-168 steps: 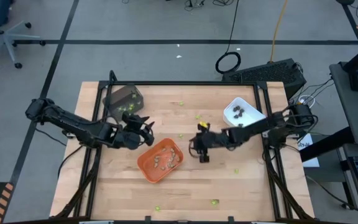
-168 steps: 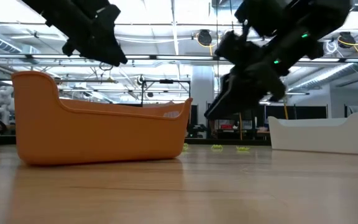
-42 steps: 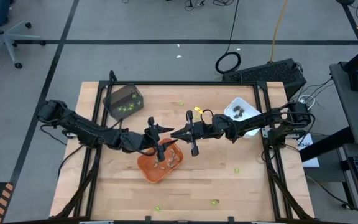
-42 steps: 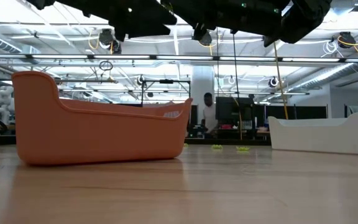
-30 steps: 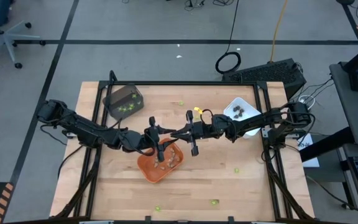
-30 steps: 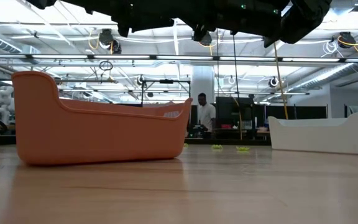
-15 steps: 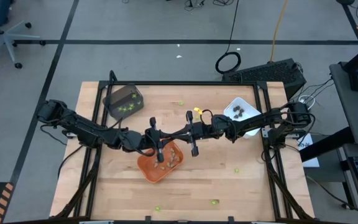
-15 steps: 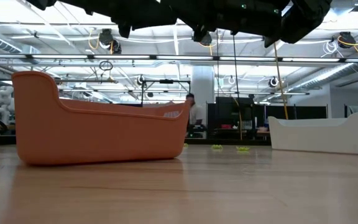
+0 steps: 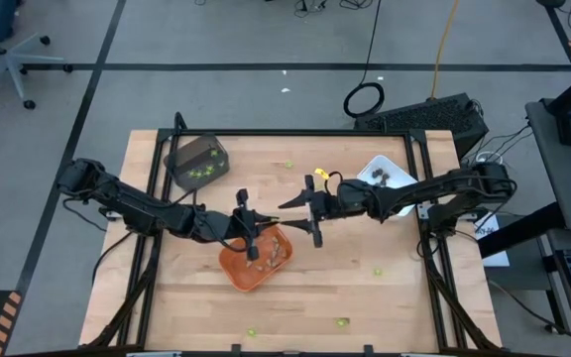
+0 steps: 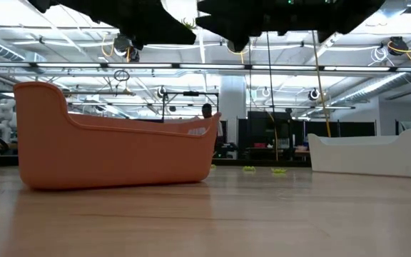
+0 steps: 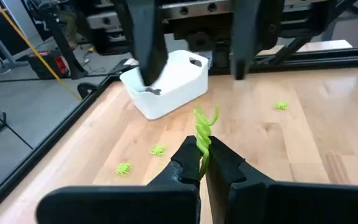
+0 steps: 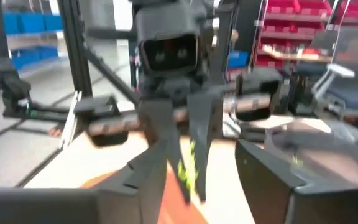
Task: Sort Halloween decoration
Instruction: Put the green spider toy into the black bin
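My left gripper [image 11: 201, 160] is shut on a lime-green decoration piece [image 11: 202, 132] held in the air over the orange tray [image 9: 256, 258]. My right gripper [image 9: 291, 212] faces it from the right, open, its fingers [image 11: 145, 43] standing wide on either side of the piece without touching. The right wrist view shows the green piece [image 12: 188, 165] between the left fingers [image 12: 168, 146]. Tan-grey pieces lie in the orange tray. My left gripper pinches the lime-green piece by its near end [image 11: 202, 154] between its two fingertips. The fingers come nearly level from the table's left. The rest of the piece sticks out beyond the tips, lifted clear above the orange tray.
A dark grey tray [image 9: 198, 159] with green pieces stands at the far left. A white tray [image 9: 385, 178] with dark brown pieces stands at the far right. Loose green pieces [image 9: 377, 271] lie scattered on the wooden table [image 9: 167, 307]. A person moves in the room behind [image 10: 207, 111].
My right gripper has opened, let go of the green piece and drawn back a little toward the table's right edge. The piece stays in my left gripper, which has moved in over the orange tray.
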You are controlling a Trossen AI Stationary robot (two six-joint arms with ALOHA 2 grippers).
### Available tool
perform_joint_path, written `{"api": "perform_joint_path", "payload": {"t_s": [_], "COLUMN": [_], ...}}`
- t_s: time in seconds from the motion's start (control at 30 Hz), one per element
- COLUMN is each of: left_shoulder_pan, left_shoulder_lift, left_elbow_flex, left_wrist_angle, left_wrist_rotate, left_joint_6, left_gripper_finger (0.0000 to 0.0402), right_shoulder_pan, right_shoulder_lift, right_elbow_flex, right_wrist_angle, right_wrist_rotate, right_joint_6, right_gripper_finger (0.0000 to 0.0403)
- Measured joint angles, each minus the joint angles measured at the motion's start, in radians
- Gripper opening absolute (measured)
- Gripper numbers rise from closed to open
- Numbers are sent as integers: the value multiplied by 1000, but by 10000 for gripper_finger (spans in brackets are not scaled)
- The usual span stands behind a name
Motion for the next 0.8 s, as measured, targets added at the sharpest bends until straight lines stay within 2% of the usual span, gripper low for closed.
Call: {"api": "perform_joint_path", "payload": {"t_s": [0.13, 0.33, 0.6, 0.7, 0.8], "left_shoulder_pan": [5, 7, 21, 26, 24], "left_shoulder_lift": [-30, -83, -157, -174, -171], "left_elbow_flex": [0, 0, 0, 0, 0], "left_wrist_angle": [-97, -206, -220, -266, -307], "left_wrist_rotate": [-4, -11, -77, -84, -94], "left_joint_6": [-19, -53, -103, -34, 119], "left_gripper_finger": [1, 1, 0, 0, 0], "right_shoulder_pan": [6, 49, 102, 107, 107], "right_shoulder_lift": [-33, -4, 24, 24, 24], "right_elbow_flex": [0, 0, 0, 0, 0], "right_wrist_angle": [-150, -296, -278, -285, -298], "right_wrist_rotate": [0, -8, -7, -6, -5], "right_joint_6": [8, 37, -29, -53, -79], "right_gripper_finger": [201, 205, 205, 204, 200]}}
